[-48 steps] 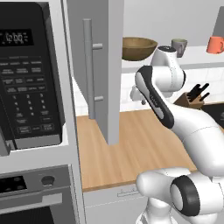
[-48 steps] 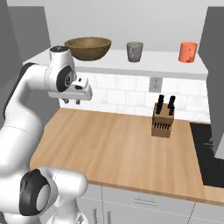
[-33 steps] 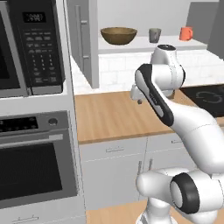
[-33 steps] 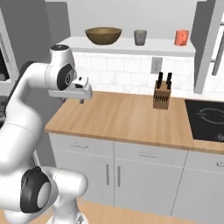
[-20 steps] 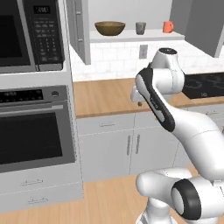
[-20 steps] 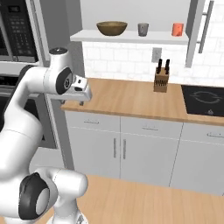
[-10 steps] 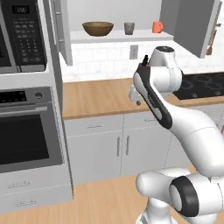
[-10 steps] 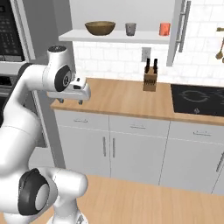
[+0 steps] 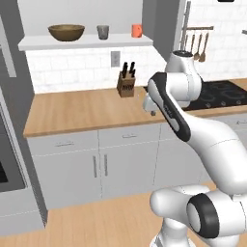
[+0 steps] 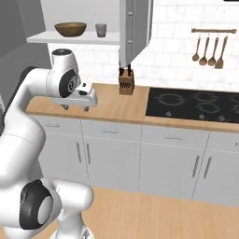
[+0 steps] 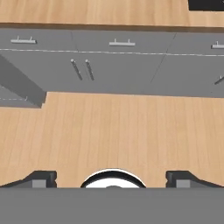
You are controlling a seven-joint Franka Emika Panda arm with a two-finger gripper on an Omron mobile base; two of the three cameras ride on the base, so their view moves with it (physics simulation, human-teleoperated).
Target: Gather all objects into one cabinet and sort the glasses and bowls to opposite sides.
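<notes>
Left base view has the tall grey cabinet (image 9: 166, 24) with its door swung open, cut off by the top edge. On its white shelf (image 9: 87, 43) sit the wooden bowl (image 9: 66, 32) at the left, then the grey tumbler (image 9: 102, 32), then the orange mug (image 9: 137, 31), all spaced apart. In the right base view the door hides the mug. No red cup that I can make out. Knife block (image 9: 126, 85) stands on the counter (image 9: 82, 111). Gripper (image 11: 112, 178) is spread wide over the wood floor (nothing between its tips).
</notes>
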